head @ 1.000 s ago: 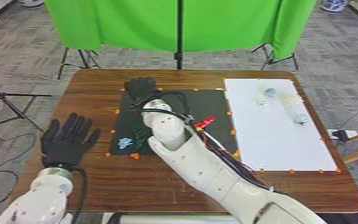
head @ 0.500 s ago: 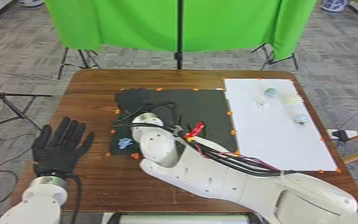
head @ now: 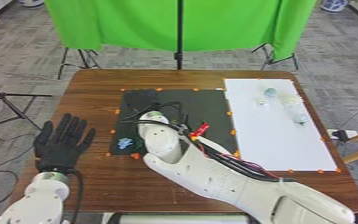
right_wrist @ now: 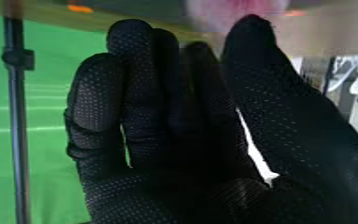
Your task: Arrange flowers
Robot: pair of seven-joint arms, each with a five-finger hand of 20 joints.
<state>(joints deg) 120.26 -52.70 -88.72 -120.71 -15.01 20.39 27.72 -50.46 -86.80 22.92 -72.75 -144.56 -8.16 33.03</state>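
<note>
One right hand (head: pixel 141 99) over the black mat (head: pixel 209 106), fingers (right_wrist: pixel 142 75) relaxed

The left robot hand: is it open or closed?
Open: the left robot hand has its fingers straight and spread apart.

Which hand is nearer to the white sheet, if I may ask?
The right hand, over the black mat beside the white sheet; the left hand is left of the mat.

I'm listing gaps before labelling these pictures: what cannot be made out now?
Head view: the dark mat beneath the right arm, hidden by it.
Head view: details of pale items on the white sheet, too small.
Right wrist view: the pink thing beyond the robot hand, blurred, cut by the edge.
</note>
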